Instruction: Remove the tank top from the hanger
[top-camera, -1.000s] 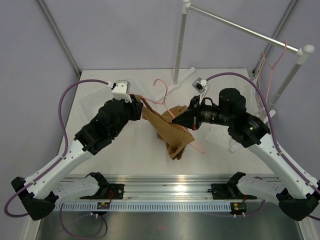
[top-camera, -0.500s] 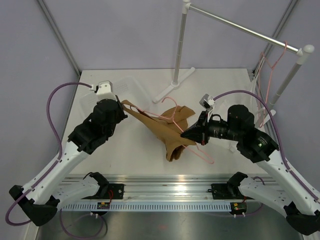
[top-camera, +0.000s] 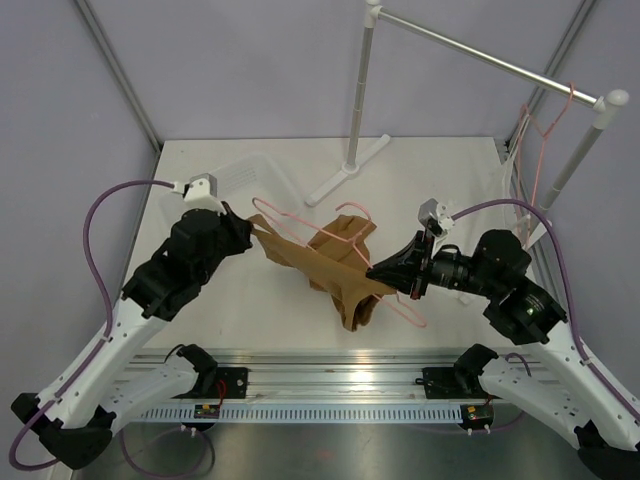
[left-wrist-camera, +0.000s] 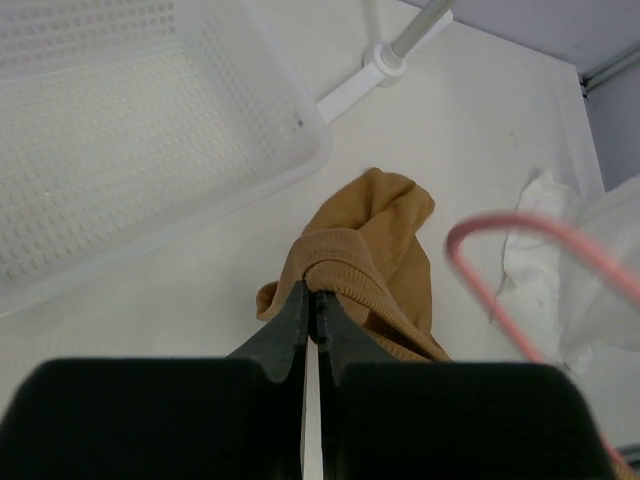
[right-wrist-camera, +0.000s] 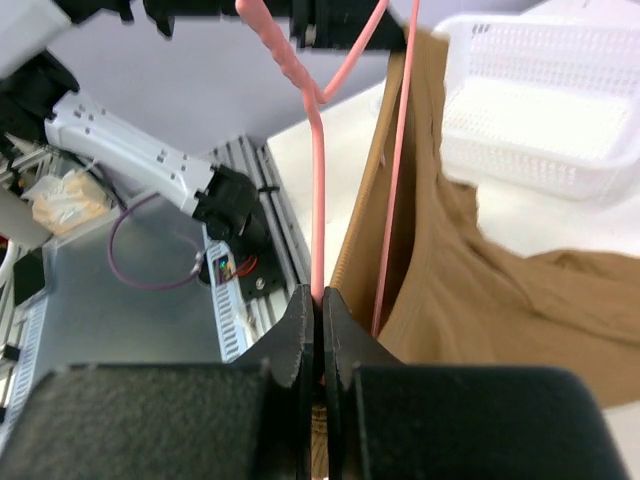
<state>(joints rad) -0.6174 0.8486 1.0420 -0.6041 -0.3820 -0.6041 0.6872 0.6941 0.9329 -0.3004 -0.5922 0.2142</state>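
Nearest, toward the near-right of the tabletop, the right gripper (right-wrist-camera: 318, 300) is pressed together on the hanger (right-wrist-camera: 318, 200) wire, apparently to anchor the frame. The tank top (top-camera: 335, 265) sags over the table's middle, threaded on that hanger. Toward the left edge, the left gripper (left-wrist-camera: 310, 300) pinches a bunched fabric edge, pulled taut, likely to slide it off. Beyond sit a white basket (top-camera: 255, 175) near the far-left corner and a rack (top-camera: 357, 100) at the far edge.

No legible text, labels or nos. anywhere.
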